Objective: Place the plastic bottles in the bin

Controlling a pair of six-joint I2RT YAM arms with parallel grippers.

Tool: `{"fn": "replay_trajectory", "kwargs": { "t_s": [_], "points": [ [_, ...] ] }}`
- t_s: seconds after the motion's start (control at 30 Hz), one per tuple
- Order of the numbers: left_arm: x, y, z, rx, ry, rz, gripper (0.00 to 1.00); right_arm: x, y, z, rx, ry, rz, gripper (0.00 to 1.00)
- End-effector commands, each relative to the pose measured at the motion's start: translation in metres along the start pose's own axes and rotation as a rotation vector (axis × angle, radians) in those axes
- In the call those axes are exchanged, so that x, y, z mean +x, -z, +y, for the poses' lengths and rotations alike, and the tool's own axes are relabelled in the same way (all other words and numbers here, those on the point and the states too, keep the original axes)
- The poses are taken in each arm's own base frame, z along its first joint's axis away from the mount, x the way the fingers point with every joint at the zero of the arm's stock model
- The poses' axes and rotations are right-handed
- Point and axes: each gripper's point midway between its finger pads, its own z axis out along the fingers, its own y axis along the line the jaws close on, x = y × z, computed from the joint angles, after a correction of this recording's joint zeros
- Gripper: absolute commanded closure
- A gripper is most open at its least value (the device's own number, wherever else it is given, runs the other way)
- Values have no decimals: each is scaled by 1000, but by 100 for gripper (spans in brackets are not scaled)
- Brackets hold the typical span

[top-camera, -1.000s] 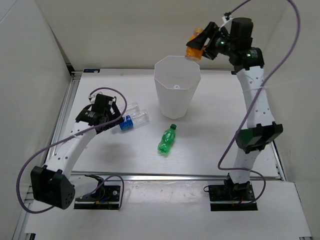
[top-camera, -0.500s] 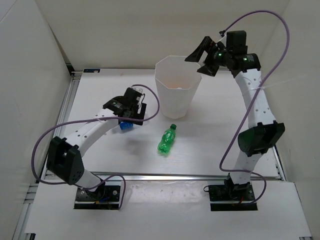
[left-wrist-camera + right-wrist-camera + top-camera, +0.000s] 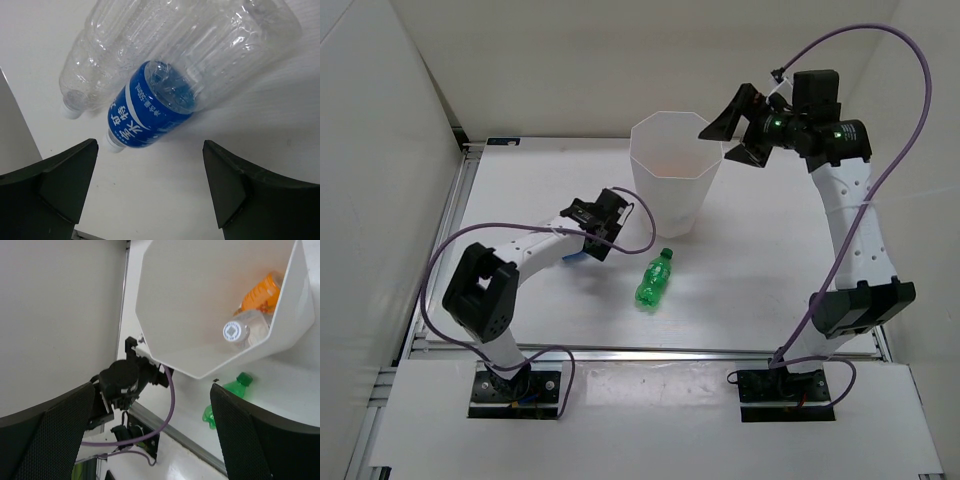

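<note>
Left side: the left gripper (image 3: 150,150) hangs low over the table (image 3: 760,260) with its jaws spread wide and nothing between them. Directly beneath lie two clear bottles, side by side and touching: the blue-labelled bottle (image 3: 150,107) nearer the fingers, and the plain clear bottle (image 3: 95,60) behind it, both with caps toward the lower left of the wrist view. Both appear empty and thin-walled, with ribbed bodies. They are judged very light, apt to roll, and likely to dent under a hard squeeze. The recommended hold is across the blue-labelled bottle's axis at the label band, where the wall looks stiffest. One finger must enter the seam between the pair, so the neighbour may be nudged away. Centre: the green bottle (image 3: 655,280) lies on its side alone, near the foot of the bin (image 3: 670,205), cap toward it. Both of its flanks are free, and a grip across mid-body is judged simplest. The bin stands upright and, in the right wrist view, already holds the orange bottle (image 3: 262,290) and a white-capped clear bottle (image 3: 245,332). Right side: the right gripper (image 3: 735,135) is raised just beside the bin's right rim, jaws fully apart and empty.
</note>
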Motion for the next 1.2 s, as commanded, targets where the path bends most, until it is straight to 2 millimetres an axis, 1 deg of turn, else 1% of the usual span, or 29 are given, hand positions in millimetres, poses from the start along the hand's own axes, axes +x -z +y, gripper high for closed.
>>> {"fn": "replay_trajectory", "kwargs": {
  "t_s": [0.0,0.03,0.07,0.1,0.13,0.17,0.2,0.23,0.27,0.3,0.37,0.43,0.47,0.53,0.57,0.6,0.63,0.73,0.8,0.87,0.9,0.93,0.97,1.0,1.1,1.13,1.17],
  "points": [
    [-10,-7,12,-86,-34,-29,4,15,27,12,-27,31,20,0],
    [-14,-9,11,-86,-30,-36,4,15,30,14,-27,41,20,0],
    [-12,-12,9,-86,-36,-27,5,17,33,19,-44,43,30,0],
    [-12,-17,6,-86,-54,-20,5,16,37,18,-37,36,27,0],
    [-10,-19,5,-86,-59,-12,5,17,41,22,-47,50,28,0],
    [-7,-24,0,-73,-76,-4,7,17,47,26,-49,64,26,0],
    [-8,-24,0,-73,-71,-11,10,19,49,29,-55,62,33,0],
    [-3,-29,-4,-62,-83,6,10,16,50,26,-50,69,26,0],
    [-5,-29,-5,-62,-78,-1,10,18,51,24,-45,74,34,0],
    [-3,-31,-6,-62,-83,6,12,20,55,29,-58,81,31,0],
    [-3,-36,-7,-55,-74,8,13,20,63,26,-48,84,17,0],
    [0,-42,-14,-35,-83,20,14,24,66,23,-51,90,38,0],
    [1,-44,-14,-19,-65,25,16,24,69,26,-55,96,32,0],
    [1,-47,-18,-7,-66,25,17,26,69,18,-36,86,43,0],
    [-1,-48,-23,16,-61,17,20,27,73,18,-39,83,41,0],
    [2,-50,-27,33,-66,25,26,27,73,18,-39,83,41,0],
    [2,-52,-28,53,-48,30,28,28,71,15,-35,76,48,0],
    [6,-55,-28,59,-28,36,28,29,71,17,-42,76,53,0],
    [10,-60,-24,61,-13,44,29,29,71,17,-42,76,53,0],
    [12,-61,-27,73,-13,44,29,29,71,17,-42,76,53,0],
    [12,-62,-30,99,4,47,31,31,69,14,-38,70,60,0],
    [16,-62,-33,115,0,54,31,33,68,13,-42,64,71,0],
    [16,-62,-36,127,13,55,32,33,68,13,-42,64,71,0],
    [20,-62,-40,149,9,64,32,34,67,11,-39,58,77,0],
    [24,-58,-37,140,20,61,32,35,63,7,-34,42,84,0],
    [24,-58,-35,127,19,61,30,35,63,7,-34,42,84,0],
    [20,-54,-34,120,18,45,28,35,63,7,-34,42,84,0]
  ]
}}
